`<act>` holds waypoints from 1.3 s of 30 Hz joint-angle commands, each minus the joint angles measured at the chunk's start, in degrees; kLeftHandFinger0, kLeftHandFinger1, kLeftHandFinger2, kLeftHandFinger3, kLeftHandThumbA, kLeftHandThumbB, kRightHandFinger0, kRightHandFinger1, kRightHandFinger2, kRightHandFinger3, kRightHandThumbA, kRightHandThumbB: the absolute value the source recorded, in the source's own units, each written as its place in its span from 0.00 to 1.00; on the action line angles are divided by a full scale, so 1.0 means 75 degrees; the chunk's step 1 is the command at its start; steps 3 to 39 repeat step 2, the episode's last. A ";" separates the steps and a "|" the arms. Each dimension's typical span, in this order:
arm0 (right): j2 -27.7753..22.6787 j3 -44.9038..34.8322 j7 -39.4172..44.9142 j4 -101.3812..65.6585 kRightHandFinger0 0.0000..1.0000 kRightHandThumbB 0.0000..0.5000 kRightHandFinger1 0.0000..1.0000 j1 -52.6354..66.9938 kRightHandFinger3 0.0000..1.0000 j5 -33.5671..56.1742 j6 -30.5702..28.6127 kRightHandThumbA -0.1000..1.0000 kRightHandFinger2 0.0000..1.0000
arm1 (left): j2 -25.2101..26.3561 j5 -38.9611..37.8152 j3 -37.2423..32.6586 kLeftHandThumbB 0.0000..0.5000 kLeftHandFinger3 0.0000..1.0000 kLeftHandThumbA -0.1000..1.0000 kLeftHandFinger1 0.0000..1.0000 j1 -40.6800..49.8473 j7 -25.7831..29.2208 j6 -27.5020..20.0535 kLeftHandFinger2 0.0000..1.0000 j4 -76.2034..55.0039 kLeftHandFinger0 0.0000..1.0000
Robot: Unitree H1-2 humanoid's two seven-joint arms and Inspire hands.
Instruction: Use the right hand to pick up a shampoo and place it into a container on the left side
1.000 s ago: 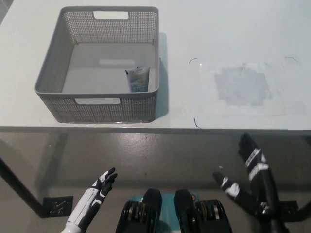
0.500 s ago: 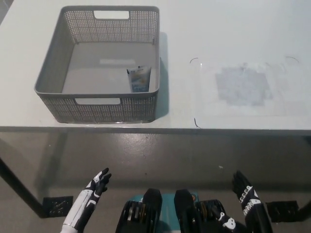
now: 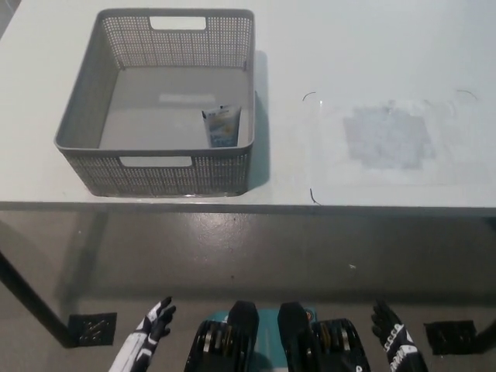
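A small white shampoo tube [image 3: 221, 126] with a blue and yellow label lies inside the grey mesh basket [image 3: 85, 124], near its front right corner. The basket stands on the left half of the white table. My black right hand [image 3: 395, 345] hangs below the table's front edge at the bottom right, fingers apart and holding nothing. Low at the bottom left rests my white left hand [image 3: 149, 341], also with fingers apart and empty. Both hands are far from the basket.
A clear flat mat [image 3: 387, 139] lies on the right half of the table. The table's front edge [image 3: 248, 206] runs across the middle of the picture, with grey floor below it. A dark table leg [image 3: 27, 306] slants at the lower left.
My right hand has dropped from beside the table's edge to the bottom of the picture. My left hand has sunk lower too. The shampoo tube stays in the basket.
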 commanded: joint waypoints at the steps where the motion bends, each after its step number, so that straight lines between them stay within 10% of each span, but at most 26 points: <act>1: 0.0026 -0.0036 0.0184 0.0004 1.00 0.63 1.00 -0.0246 1.00 -0.0003 -0.0515 1.00 1.00 | 0.0002 0.0014 -0.0039 0.67 1.00 1.00 1.00 -0.0258 0.0090 -0.0402 1.00 -0.0054 1.00; 39: 0.0026 -0.0036 0.0184 0.0004 1.00 0.63 1.00 -0.0246 1.00 -0.0003 -0.0515 1.00 1.00 | 0.0002 0.0014 -0.0039 0.67 1.00 1.00 1.00 -0.0258 0.0090 -0.0402 1.00 -0.0054 1.00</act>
